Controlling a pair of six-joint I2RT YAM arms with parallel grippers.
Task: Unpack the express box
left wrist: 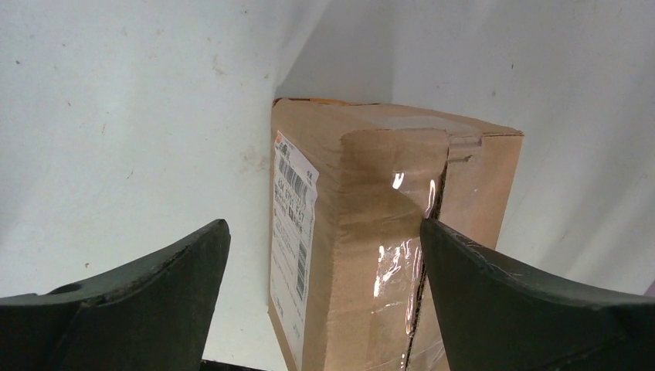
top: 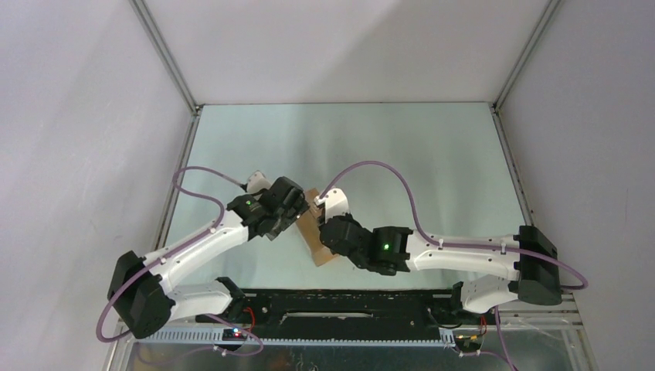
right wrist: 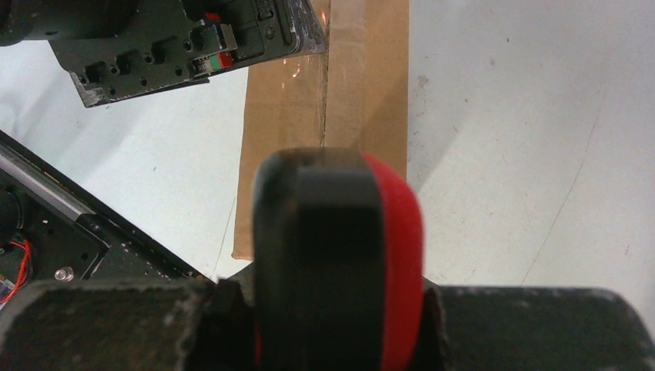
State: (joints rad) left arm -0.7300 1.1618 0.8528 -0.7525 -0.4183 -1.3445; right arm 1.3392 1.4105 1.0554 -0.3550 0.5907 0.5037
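Note:
The express box [left wrist: 363, 232], brown cardboard with a white label [left wrist: 293, 232] on its left side, lies on the table between my two arms [top: 317, 246]. Clear tape covers its top seam, where a dark slit shows. My left gripper [left wrist: 324, 228] is open, the left finger beside the box toward its far end, the right finger over its top, close to the taped seam. My right gripper [right wrist: 332, 309] is shut on a red-and-black utility knife [right wrist: 340, 255], which points along the box's seam [right wrist: 363, 77]. The knife's tip is hidden behind its own body.
The left gripper's body [right wrist: 178, 39] hangs over the box's far end, close to the knife. A black rail [top: 347, 305] with cables runs along the near edge of the table [top: 386, 154]. Metal posts and white walls enclose the sides and back.

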